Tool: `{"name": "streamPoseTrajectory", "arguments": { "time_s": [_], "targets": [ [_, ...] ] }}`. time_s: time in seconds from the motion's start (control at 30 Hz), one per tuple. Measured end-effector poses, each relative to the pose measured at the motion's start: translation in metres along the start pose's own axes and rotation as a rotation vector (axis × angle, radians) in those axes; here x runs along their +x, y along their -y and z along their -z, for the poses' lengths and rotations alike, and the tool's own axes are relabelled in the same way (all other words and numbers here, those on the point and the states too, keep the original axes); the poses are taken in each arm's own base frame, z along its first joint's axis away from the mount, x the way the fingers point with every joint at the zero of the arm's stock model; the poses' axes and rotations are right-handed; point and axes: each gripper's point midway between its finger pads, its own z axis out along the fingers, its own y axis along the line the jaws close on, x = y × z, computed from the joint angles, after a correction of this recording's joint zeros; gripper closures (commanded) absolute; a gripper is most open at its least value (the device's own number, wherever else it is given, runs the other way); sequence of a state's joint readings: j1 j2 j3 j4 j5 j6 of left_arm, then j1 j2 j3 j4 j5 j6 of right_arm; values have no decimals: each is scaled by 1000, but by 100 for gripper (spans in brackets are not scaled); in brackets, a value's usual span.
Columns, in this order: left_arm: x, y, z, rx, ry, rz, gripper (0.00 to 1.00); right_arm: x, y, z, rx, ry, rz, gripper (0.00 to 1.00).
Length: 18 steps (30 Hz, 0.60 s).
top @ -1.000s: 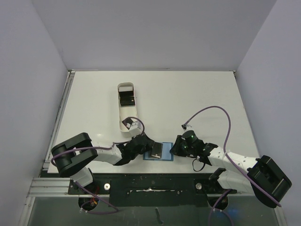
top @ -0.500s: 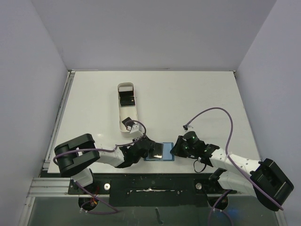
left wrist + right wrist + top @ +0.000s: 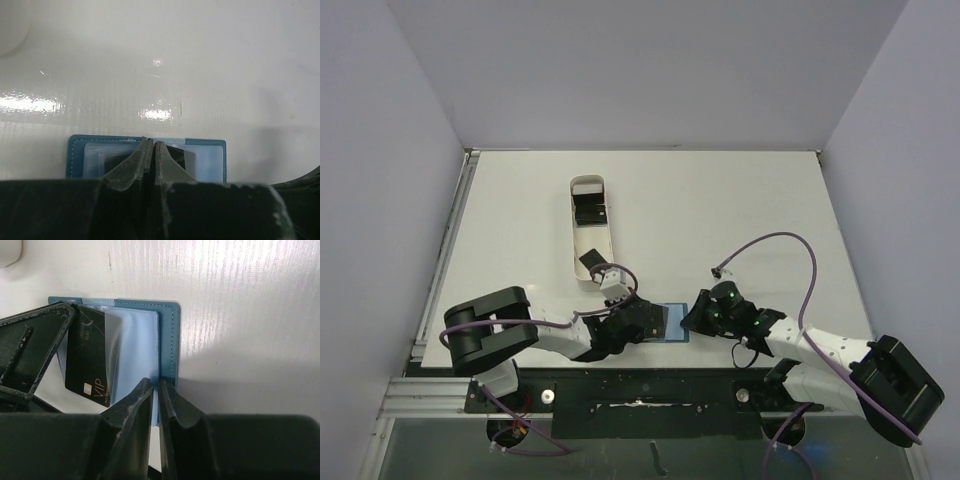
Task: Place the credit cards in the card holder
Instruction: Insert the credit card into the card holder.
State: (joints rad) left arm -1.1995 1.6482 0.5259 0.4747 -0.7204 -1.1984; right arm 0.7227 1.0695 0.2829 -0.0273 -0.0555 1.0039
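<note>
Left claw (image 3: 152, 150), shut against a credit card (image 3: 89, 357), has turned a little over the card holder (image 3: 169, 340) on the tabletop (image 3: 740, 210); right claw (image 3: 156, 389) pinches the holder's edge, so I reckon insertion is underway

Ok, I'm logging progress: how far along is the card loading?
Done: none seated that I can see. In hand: left claw is empty, its shut fingers pushing a black card partway into the card holder, whose edge the right claw clamps. Left: black cards wait in the white tray.
</note>
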Motion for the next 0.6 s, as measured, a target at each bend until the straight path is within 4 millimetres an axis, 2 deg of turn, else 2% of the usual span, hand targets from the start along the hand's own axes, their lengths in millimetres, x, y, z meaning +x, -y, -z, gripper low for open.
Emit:
{"name": "streamPoseTrajectory", "arguments": {
  "time_s": [0.07,0.1,0.2,0.33,0.6],
  "targets": [
    [1,2,0,-4,12,-11,100,0,0,0,-2,2,-7,85],
    [2,3,0,-6,16,-14,97,0,-1,0,-3,2,-11,84],
    [2,4,0,-11,20,-23,79,0,-2,0,-6,4,-22,81],
    [1,8,1,-11,17,-29,67,0,-5,4,-17,8,-19,77],
    [-14,22,17,12,0,-63,62,0,-2,11,-1,8,1,75]
  ]
}}
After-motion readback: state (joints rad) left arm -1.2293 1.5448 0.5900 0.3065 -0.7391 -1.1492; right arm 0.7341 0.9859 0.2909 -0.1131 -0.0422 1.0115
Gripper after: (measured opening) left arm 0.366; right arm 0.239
